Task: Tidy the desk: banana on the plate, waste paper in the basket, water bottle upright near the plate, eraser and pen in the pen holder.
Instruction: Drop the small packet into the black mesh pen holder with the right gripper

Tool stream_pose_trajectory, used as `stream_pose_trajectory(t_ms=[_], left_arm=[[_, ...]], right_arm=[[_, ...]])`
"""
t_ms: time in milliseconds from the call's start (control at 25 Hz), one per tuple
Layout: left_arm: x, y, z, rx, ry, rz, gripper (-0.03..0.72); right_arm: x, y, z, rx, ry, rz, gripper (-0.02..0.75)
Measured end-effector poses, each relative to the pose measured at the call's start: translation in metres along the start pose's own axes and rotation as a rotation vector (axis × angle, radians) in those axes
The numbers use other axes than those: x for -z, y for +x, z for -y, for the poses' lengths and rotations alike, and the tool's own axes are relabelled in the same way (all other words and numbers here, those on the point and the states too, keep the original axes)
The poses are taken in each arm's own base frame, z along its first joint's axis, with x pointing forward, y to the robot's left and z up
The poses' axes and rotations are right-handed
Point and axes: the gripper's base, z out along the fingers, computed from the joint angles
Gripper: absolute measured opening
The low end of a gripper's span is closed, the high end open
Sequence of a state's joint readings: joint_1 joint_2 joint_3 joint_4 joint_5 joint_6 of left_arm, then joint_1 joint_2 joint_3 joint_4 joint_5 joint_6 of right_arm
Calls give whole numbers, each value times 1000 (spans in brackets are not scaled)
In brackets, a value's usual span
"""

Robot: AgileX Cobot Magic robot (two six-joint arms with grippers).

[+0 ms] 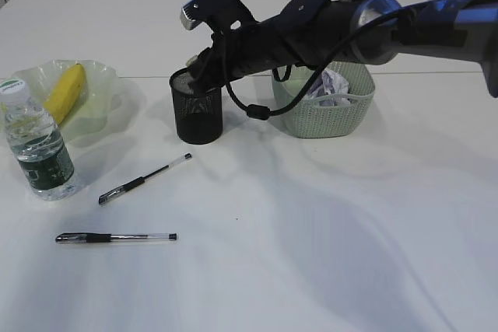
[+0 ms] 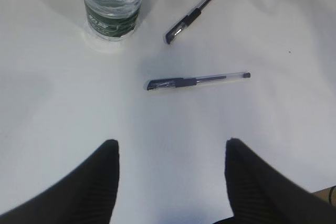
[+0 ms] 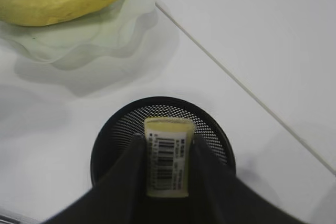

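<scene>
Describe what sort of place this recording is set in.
Most likely a staged desk-tidying setup on a plain white tabletop: two clear-barrelled black pens lie loose, a black mesh pen holder stands beside a pale green woven basket, and a yellow banana lies on a translucent plate.

Office-like desk setting: white table (image 1: 311,254), pens (image 1: 115,237), mesh pen holder (image 1: 198,118).

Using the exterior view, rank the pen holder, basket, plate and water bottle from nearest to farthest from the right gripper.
1. Pen holder: directly beneath the right gripper.
2. Basket: just to its right.
3. Plate: off to the left.
4. Water bottle: far left, nearer the camera.
</scene>
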State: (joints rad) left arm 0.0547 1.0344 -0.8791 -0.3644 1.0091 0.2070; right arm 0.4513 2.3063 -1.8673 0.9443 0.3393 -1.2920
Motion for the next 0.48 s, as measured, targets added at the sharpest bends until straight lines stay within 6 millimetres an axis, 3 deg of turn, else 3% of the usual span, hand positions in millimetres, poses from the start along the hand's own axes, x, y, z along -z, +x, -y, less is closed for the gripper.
stream_pose_trajectory(t_ms=[200,480], left_arm=[[0,0,0,0,0,0,454],[0,0,0,0,0,1,454]], right_arm=[[0,-2,5,-14,53,22,189],[0,-3,6,-39,64,34,358]])
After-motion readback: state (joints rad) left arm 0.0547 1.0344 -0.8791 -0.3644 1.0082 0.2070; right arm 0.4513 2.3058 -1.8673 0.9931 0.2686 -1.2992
